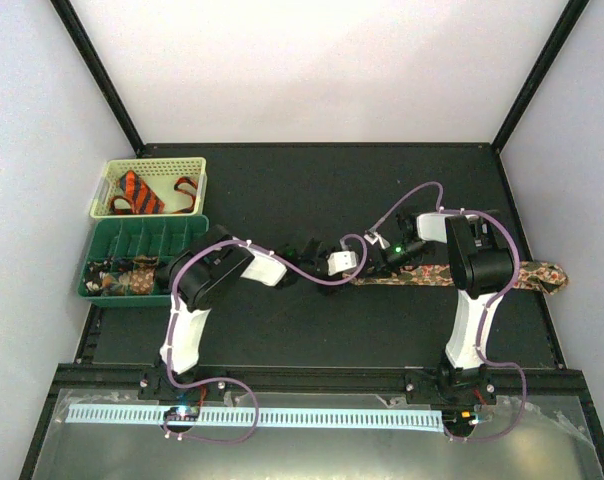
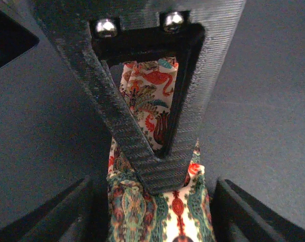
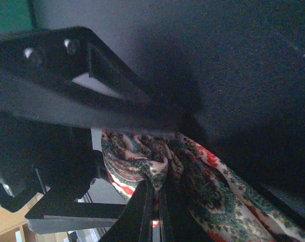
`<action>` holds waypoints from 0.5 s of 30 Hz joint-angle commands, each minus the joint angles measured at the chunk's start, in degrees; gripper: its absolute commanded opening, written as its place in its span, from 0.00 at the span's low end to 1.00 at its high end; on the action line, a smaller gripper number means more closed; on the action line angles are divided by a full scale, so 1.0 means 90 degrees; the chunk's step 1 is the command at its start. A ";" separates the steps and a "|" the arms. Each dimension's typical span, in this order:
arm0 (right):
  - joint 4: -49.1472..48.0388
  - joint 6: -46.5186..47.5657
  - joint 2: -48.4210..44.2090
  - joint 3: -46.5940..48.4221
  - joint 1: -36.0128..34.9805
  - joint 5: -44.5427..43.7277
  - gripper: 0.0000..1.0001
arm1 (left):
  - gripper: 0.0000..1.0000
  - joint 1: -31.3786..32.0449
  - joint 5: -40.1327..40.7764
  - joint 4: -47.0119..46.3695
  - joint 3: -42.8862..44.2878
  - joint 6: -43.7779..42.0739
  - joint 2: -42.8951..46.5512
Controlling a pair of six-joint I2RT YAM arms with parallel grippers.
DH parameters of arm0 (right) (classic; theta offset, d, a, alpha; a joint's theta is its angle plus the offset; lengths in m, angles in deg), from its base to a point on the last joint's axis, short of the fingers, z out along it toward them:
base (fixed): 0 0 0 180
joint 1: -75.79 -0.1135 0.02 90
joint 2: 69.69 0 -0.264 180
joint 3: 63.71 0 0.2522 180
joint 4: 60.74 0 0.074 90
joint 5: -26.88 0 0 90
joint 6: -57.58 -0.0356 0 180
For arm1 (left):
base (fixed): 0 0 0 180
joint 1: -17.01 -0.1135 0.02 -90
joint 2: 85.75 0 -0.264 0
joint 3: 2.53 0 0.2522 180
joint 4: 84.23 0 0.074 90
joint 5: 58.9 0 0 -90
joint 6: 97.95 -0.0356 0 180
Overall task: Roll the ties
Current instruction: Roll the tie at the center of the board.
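Rolling has barely begun, judging from how things lie: the long red-green-cream paisley fabric necktie [image 1: 432, 277] is stretched almost full length across the right half of the black table [image 1: 312, 190], one end reaching the right edge, and only its left end is gathered into a loose bunch where the two arms meet; the right gripper [image 3: 156, 201] has its jaws pressed together on that bunched end, with cloth puckering around the tips; the left gripper [image 2: 157, 217] stands wide apart, its dark fingers [image 2: 66, 214] on either side of the strip, gripping nothing; nearly the whole length is yet to be wound, by my reading. At the far left, the orange fabric tie with black stripes [image 1: 139, 192] lies crumpled and uncoiled in the pale green slatted plastic basket [image 1: 112, 170], so it too looks left to do; just in front of the basket, the dark green divided plastic tray [image 1: 152, 240] holds a small brownish patterned bundle [image 1: 122, 283] in its near row, which may be a finished coil, though it is too small to tell. Counted: two ties for certain, with a possible third in the tray; one basket; one tray; two grippers, one clamped and one spread.
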 commanded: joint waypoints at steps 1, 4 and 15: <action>0.0029 0.0126 -0.0049 -0.0064 0.0066 -0.0010 0.01 | 0.61 0.0076 0.0265 0.0262 0.0058 -0.0179 -0.0283; 0.0071 0.0109 -0.0126 -0.0009 0.0017 0.0364 0.02 | 0.46 0.0058 0.0421 0.0456 -0.0230 -0.0386 -0.0055; 0.0069 0.0018 0.0201 -0.0092 -0.0159 -0.0338 0.01 | 0.57 -0.0225 0.0134 0.0635 -0.0828 -0.0320 0.0550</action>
